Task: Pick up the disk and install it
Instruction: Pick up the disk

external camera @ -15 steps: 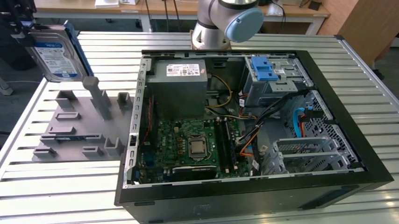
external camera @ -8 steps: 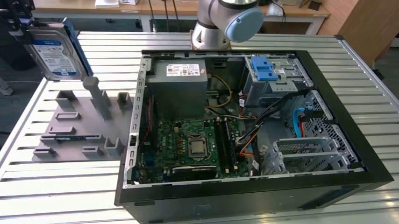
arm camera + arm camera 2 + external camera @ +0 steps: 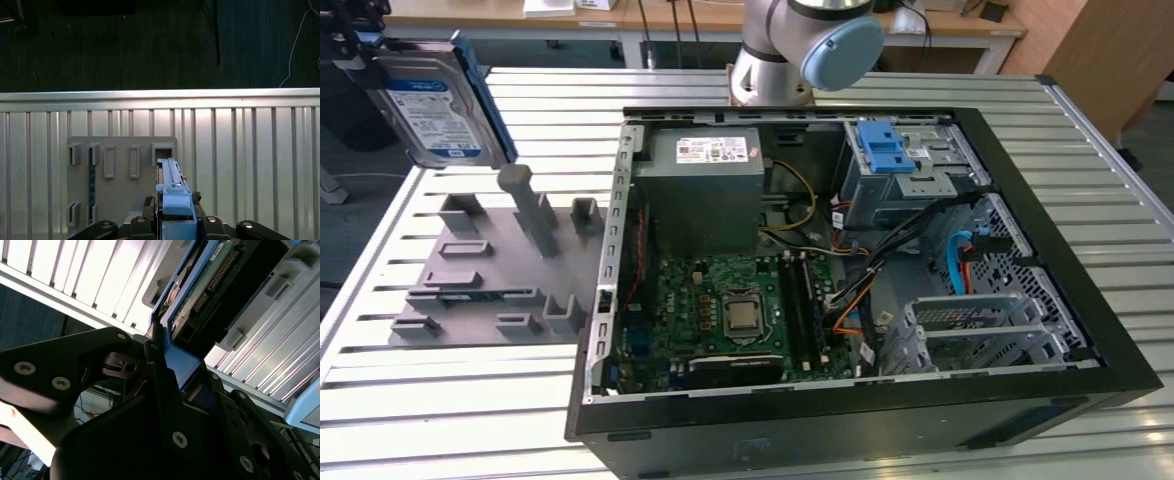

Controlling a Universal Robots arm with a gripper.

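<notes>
Disk (image 3: 438, 100): flat rectangular silver-grey metal hard drive with a white-and-blue label on the face and blue plastic rails along the edges. Held upright in the air, outside the open black computer case (image 3: 1067, 250) and well off to the exterior view's left of it, over the far part of the slatted aluminium table (image 3: 440, 400). Clear of the table surface.

Black end effector (image 3: 161, 347) clamped on the drive at a blue rail. Fingers (image 3: 159, 380) pressed against that rail in the second wrist view, with the green circuit-board underside showing past them. Seen edge-on in the first wrist view (image 3: 172, 185), blue rail towards the camera.

Grey moulded fixture plate (image 3: 480, 290), with upright posts and rectangular slots, lying flat on the table just beside the case on the exterior view's left. Apart from the drive.

Inside the case:
- large grey power-supply box with a white sticker (image 3: 707, 190) at the far side
- green motherboard (image 3: 734, 310) nearer the front
- blue plastic latch with stepped ridges (image 3: 887, 150) on the metal drive cage

Grey-and-blue arm base (image 3: 794, 45) standing beyond the case's far wall.
</notes>
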